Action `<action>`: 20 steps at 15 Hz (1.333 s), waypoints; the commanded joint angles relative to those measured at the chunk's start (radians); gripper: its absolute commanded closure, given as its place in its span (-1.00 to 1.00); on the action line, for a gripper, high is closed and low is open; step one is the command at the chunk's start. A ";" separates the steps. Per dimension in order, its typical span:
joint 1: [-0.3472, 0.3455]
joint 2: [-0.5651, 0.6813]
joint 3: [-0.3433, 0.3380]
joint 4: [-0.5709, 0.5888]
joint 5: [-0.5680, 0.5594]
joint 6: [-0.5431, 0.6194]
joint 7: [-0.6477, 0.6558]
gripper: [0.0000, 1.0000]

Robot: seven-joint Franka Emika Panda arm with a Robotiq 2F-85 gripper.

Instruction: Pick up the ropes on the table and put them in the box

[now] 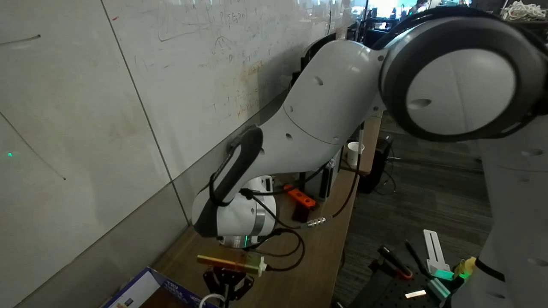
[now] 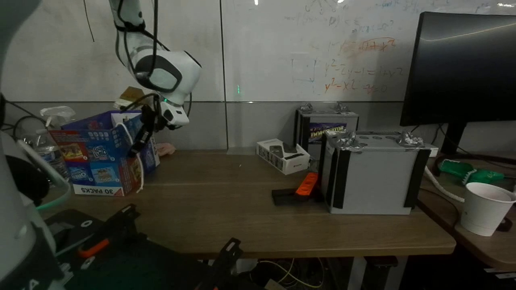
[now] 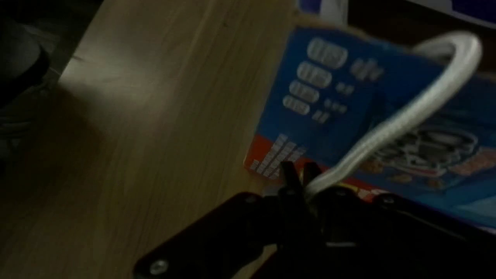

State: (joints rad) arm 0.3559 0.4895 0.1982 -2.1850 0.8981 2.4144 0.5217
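My gripper (image 2: 134, 151) is shut on a white rope (image 2: 140, 171), in front of the near corner of the box (image 2: 94, 161). The fingers also show in the wrist view (image 3: 298, 172), dark and close together with the rope between them. From the fingers one part of the rope (image 3: 403, 120) rises and bends over the box's rim (image 3: 372, 37). Another part hangs down outside the box, its end near the table (image 2: 217, 209). The box is open-topped, blue and red with purple sides. In an exterior view the rope (image 1: 210, 296) loops beside the gripper (image 1: 227, 299). The box's inside is mostly hidden.
A whiteboard wall (image 1: 107, 85) runs behind the table. A plastic bottle (image 2: 48, 151) stands left of the box and a pink cloth (image 2: 165, 149) lies behind it. A small white box (image 2: 283, 156), an orange object (image 2: 307, 184) and a grey case (image 2: 369, 177) stand to the right.
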 commanded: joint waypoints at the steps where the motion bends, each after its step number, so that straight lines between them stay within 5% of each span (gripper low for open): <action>1: 0.126 -0.195 0.003 -0.132 -0.170 0.074 0.187 0.78; 7: 0.249 -0.404 0.075 -0.194 -0.642 0.091 0.632 0.75; 12: 0.244 -0.513 0.147 -0.147 -1.016 0.028 0.914 0.76; 20: 0.164 -0.519 0.237 0.012 -1.347 -0.092 0.993 0.78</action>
State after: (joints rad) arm 0.5516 -0.0443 0.3908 -2.2422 -0.3725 2.3684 1.4935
